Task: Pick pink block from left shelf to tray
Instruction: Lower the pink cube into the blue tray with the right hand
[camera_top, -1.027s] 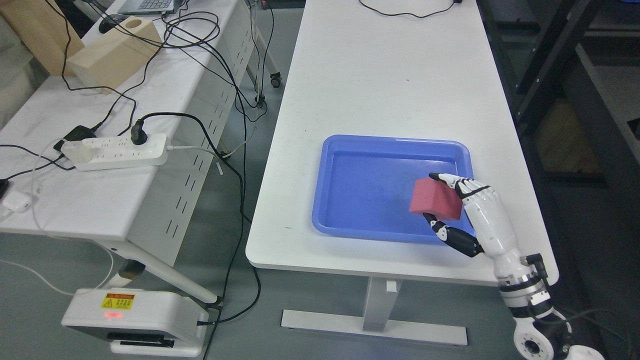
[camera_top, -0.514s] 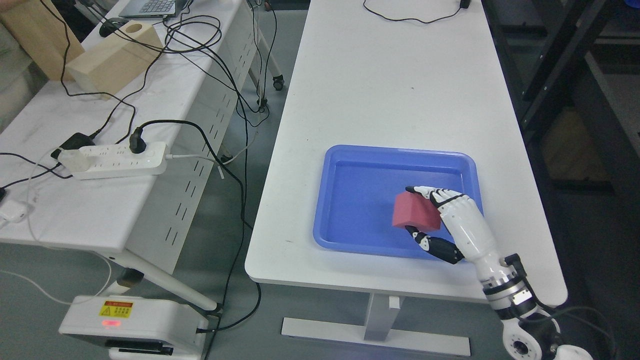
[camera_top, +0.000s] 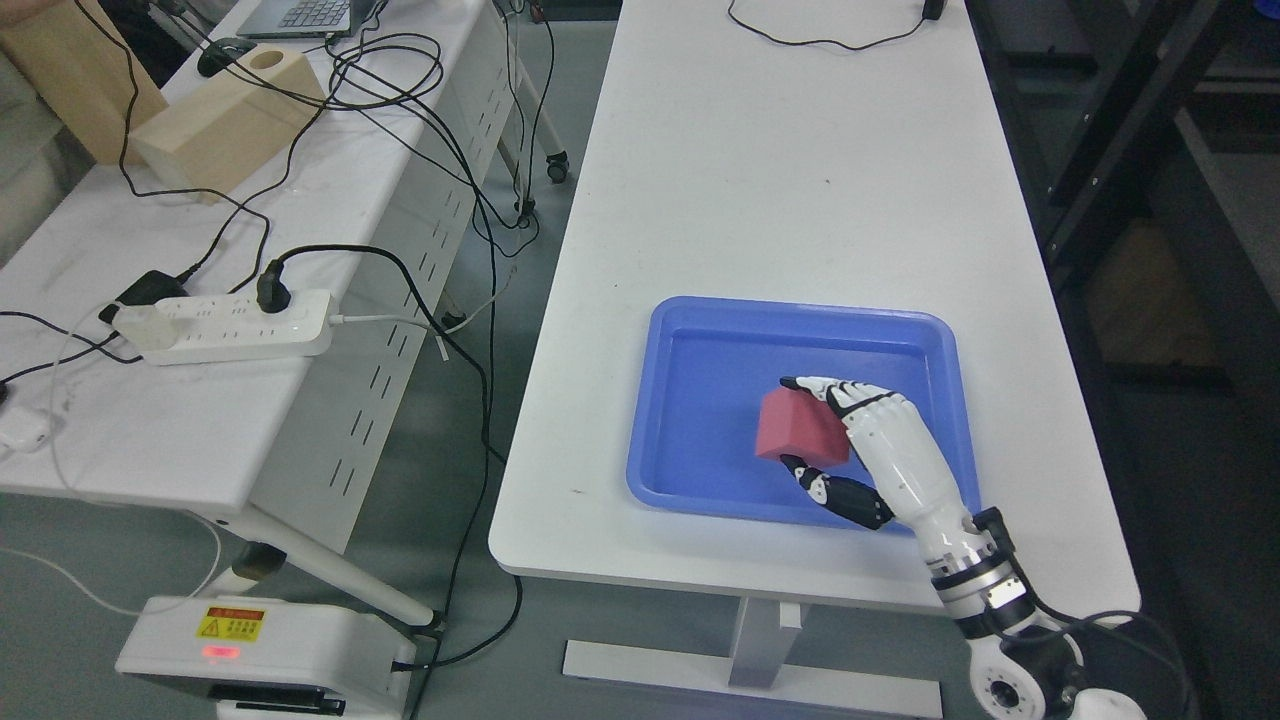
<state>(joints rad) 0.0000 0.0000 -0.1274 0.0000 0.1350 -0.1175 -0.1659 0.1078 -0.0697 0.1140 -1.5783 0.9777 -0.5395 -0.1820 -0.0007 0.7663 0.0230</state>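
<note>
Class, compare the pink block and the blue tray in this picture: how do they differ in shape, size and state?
The pink block is a small chunky solid; the blue tray is wide, shallow and rimmed. The pink block is held by the right hand between fingers and thumb; the blue tray lies flat and ungripped on the white table. The pink block is within the blue tray's outline. Both are plain, single-coloured.
</note>
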